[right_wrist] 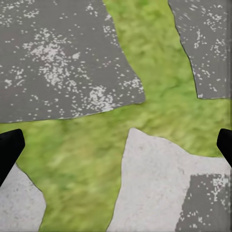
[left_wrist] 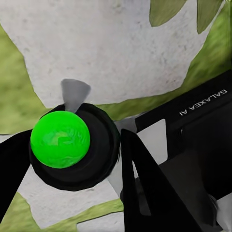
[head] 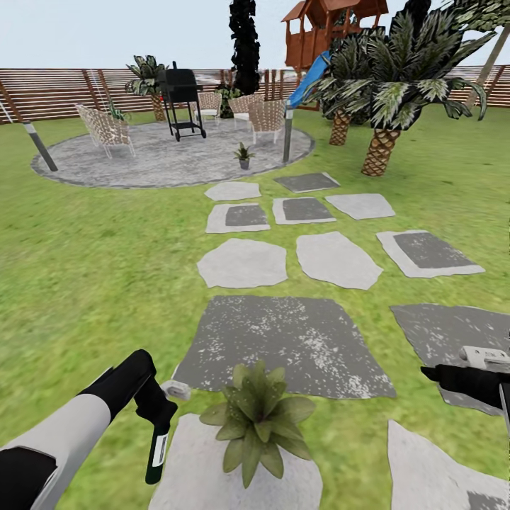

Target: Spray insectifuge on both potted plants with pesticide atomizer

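**Atomizer in hand, spraying yet to show**

Head view: atomizer (head: 157, 446) hung in the left gripper (head: 157, 409), bottle pointing down, its whitish head (head: 175, 389) turned toward the near plant (head: 256, 419). That plant sat on a pale stepping stone (head: 205, 474) just beside the bottle, close to the robot. The second plant (head: 244, 155) stood far off on the round patio (head: 142, 159), near the grill (head: 181, 100) and wicker chairs (head: 106, 129). So the pickup looked done; I could see no mist or wetness on either plant, so by my reckoning both were left to cover, the near one first and the far one after a drive across the lawn (head: 92, 269). The right gripper (head: 443, 376) hovered low over the grass, and from here I could not tell how wide it stood.

Left wrist view: this showed what the head view could not, the grip itself. Black fingers (left_wrist: 145, 179) closed round the atomizer (left_wrist: 72, 145), seen end-on as a dark round body with a bright green disc. Leaf tips (left_wrist: 166, 10) and pale stone (left_wrist: 111, 48) lay beyond.

Right wrist view: fingertips (right_wrist: 9, 147) stood at the far edges, spread wide with nothing between them. Beneath were grass (right_wrist: 87, 169) and dark and pale stones (right_wrist: 63, 58).
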Motion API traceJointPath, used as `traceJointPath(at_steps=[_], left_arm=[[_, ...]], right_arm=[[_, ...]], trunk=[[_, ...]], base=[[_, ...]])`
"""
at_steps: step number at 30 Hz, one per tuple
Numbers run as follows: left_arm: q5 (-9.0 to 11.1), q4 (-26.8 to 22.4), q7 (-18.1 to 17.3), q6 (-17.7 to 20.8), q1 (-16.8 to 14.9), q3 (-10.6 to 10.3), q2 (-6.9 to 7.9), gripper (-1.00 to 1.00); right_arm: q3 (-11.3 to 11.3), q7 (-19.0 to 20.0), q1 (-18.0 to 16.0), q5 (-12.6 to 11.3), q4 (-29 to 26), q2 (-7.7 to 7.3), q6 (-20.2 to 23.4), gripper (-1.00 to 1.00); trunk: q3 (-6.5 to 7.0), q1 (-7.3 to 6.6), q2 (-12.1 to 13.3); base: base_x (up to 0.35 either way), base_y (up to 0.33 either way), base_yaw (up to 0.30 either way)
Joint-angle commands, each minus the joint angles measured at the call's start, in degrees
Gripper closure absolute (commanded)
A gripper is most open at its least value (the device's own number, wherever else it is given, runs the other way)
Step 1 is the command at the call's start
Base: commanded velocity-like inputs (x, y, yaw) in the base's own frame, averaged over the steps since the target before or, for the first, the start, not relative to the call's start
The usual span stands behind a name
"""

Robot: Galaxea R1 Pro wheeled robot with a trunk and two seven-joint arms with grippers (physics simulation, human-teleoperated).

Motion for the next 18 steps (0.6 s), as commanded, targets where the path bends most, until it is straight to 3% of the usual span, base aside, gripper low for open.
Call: traceJointPath(at_steps=[1,9,18], left_arm=[[-0.53,-0.13,-0.59,0.21,-0.01,-0.15,0.03,1.00],[-0.60,-0.15,-0.51,0.21,0.06,-0.15,0.03,1.00],[-0.61,-0.15,-0.50,0.21,0.07,-0.20,0.03,1.00]], right_arm=[[-0.02,0.59,-0.04,0.58,-0.05,-0.01,0.16,-1.00],[0.00,0.59,-0.04,0.57,-0.05,0.00,0.16,-1.00],[-0.08,0.60,-0.04,0.53,-0.05,-0.01,0.16,-1.00]], trunk=[[-0.05,-0.01,-0.02],[-0.05,-0.01,-0.02],[-0.09,-0.01,-0.02]], base=[[0.000,-0.065,0.000],[0.028,-0.020,0.000],[0.180,-0.001,0.000]])
